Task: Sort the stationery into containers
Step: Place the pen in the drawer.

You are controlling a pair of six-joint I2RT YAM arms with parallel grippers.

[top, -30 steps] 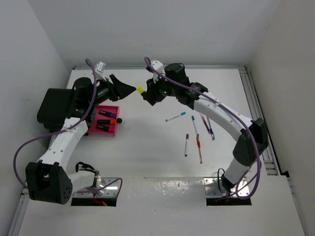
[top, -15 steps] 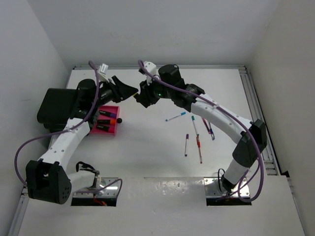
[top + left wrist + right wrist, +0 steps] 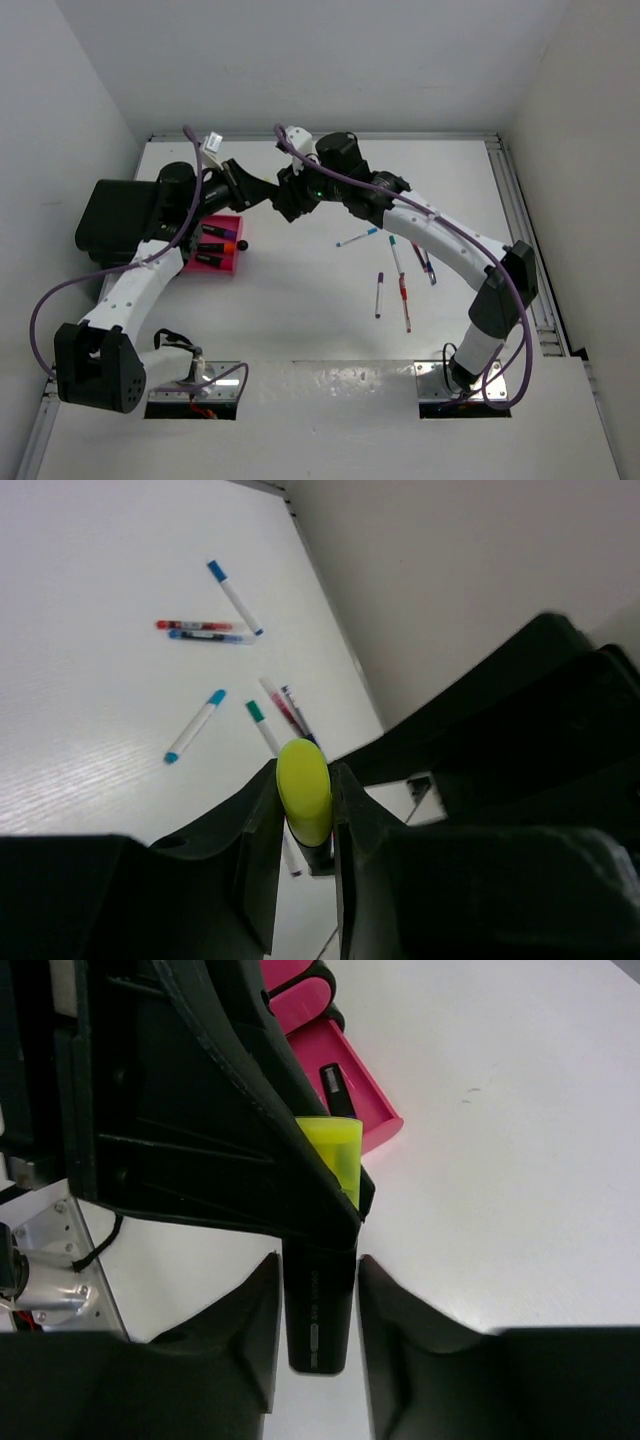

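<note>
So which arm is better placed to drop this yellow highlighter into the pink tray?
Left. The left gripper clamps the highlighter by its yellow end, and the pink tray lies beside that arm. The right gripper, on the black end, would have to reach across.

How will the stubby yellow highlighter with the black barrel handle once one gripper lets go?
The highlighter looks stiff, unbent between the left gripper and right gripper. Probably light, being short plastic. Its smooth rounded yellow end might pivot in the left grip.

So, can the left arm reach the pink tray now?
Probably yes: the pink tray lies close beside the left end effector, but the right end effector also grips its yellow highlighter.
</note>
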